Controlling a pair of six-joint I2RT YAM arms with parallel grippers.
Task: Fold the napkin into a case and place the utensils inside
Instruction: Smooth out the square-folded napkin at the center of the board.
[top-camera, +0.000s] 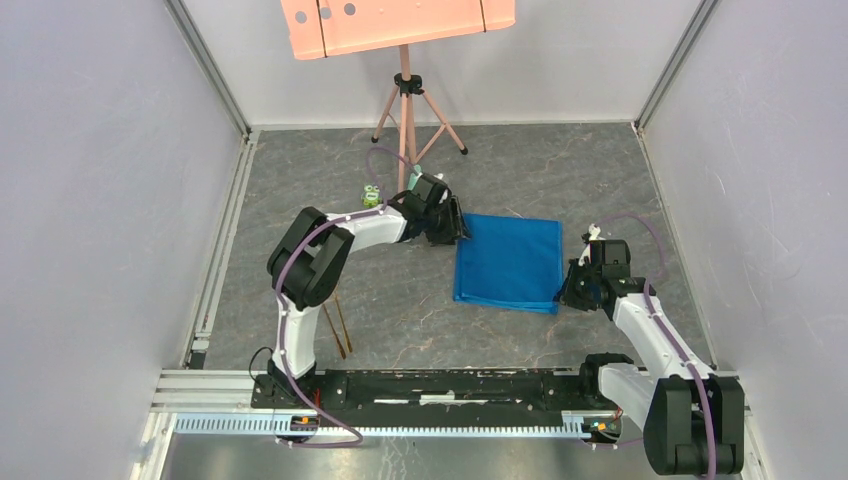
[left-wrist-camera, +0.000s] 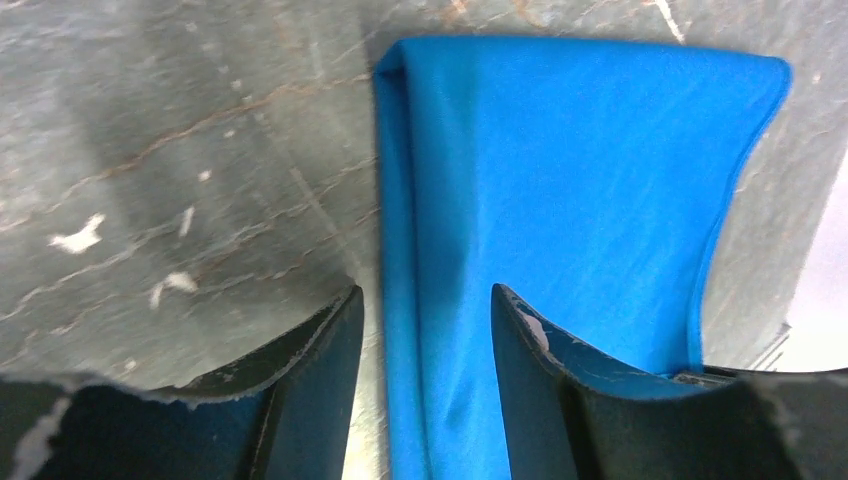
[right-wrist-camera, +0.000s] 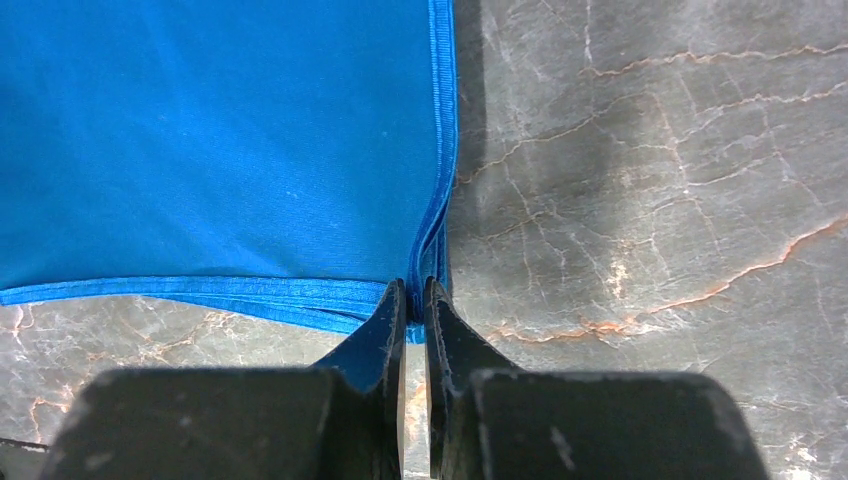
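Top external view: the napkin lies as a flat blue rectangle near the middle of the worktop, with one arm at each of two opposite corners.
Left tool: at the napkin's 10 o'clock corner. In the left wrist view its jaws stand apart around the doubled side edge, one finger over bare worktop and the other over the cloth, gripping nothing.
Right tool: at the napkin's 5 o'clock corner. The right wrist view shows its jaws pinched together on the stacked hems of that corner.
Napkin layers: several hems lie one on another at the pinched corner, so the cloth looks folded at least once.
Utensils: two thin gold pieces on the worktop at the napkin's 8 o'clock, well apart from it and beside the left arm.
Step in hand: folding, by my reading. The cloth is a broad rectangle, not yet a narrow case, and the utensils are untouched.
Next move calls for: the left tool moving along the edge it straddles to the napkin's near left corner and closing there. Both corners could then be carried across together, with the layers kept aligned so that a pocket mouth stays open.
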